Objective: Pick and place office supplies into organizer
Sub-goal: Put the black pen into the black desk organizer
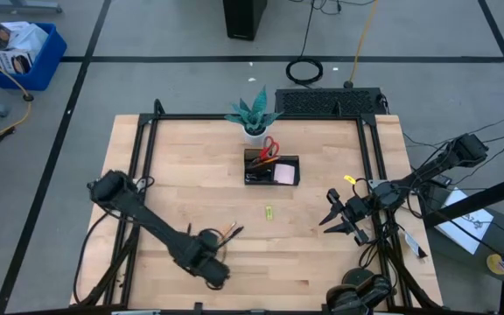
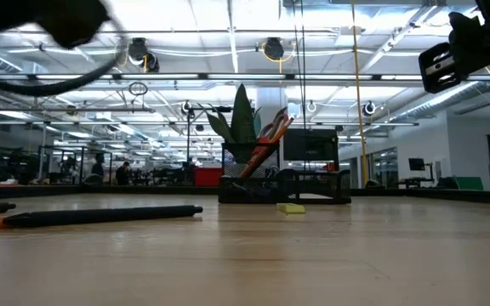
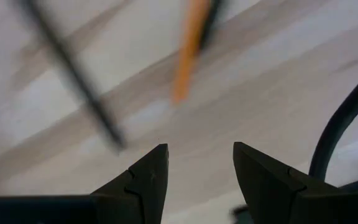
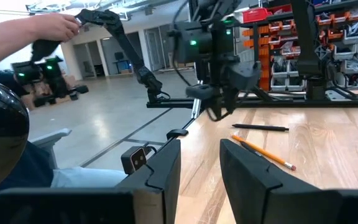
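A thin black pen (image 1: 234,231) and an orange pencil (image 1: 226,233) lie flat on the wooden table, left of centre toward the near edge; they also show as the pen (image 4: 260,127) and pencil (image 4: 263,152). My left gripper (image 3: 197,168) hangs open over bare wood just near-side of them, pointing down with nothing between its fingers. The black organizer (image 1: 271,169) stands at the far middle with red-handled scissors (image 1: 269,147) upright in it and a pink pad (image 1: 284,173). A yellow-green clip (image 1: 268,211) lies in front of it. My right gripper (image 1: 329,214) waits open at the right.
A white pot with a teal plant (image 1: 254,118) stands behind the organizer. A black metal frame (image 1: 147,131) borders the table's left, far and right sides. Beyond the table's near side a person's hand (image 4: 51,28) shows. Bare wood lies between the clip and the pens.
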Motion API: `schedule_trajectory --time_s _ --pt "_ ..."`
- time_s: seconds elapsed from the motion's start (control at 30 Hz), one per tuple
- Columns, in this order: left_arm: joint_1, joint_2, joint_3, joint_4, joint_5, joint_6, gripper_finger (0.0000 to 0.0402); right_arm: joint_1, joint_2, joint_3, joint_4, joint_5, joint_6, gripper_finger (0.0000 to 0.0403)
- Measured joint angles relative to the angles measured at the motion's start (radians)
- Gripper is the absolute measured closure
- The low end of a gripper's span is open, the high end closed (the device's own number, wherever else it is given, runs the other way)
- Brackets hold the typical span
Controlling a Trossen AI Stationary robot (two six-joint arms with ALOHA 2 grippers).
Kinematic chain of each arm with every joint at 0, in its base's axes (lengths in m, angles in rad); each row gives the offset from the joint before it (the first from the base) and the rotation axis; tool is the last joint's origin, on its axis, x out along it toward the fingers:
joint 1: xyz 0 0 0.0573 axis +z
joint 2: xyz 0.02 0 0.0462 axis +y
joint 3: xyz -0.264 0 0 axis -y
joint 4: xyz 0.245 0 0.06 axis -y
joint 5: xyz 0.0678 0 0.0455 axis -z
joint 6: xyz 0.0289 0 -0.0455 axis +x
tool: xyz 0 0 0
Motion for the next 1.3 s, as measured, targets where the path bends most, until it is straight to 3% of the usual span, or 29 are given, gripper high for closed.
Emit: schedule_trajectory --time_s 0.17,0.33,0.6,1.3 --pt "-0.06 -0.118 -0.172 0.007 0.034 -0.197 0.0215 0.0 0.0 0.0 -0.001 0.0 0.0 0.03" --pt "-0.063 -0.181 -0.229 0.031 0.025 -0.304 0.0215 0.0 0.0 0.0 -0.001 0.0 0.0 0.03" --pt "-0.038 -0.182 -0.258 0.229 -0.025 -0.281 0.0215 0.0 0.0 0.0 -0.001 0.0 0.0 0.03" --pt "-0.022 -0.183 -0.422 0.222 0.036 -0.311 0.0215 0.0 0.0 0.0 -0.001 0.0 0.0 0.03"
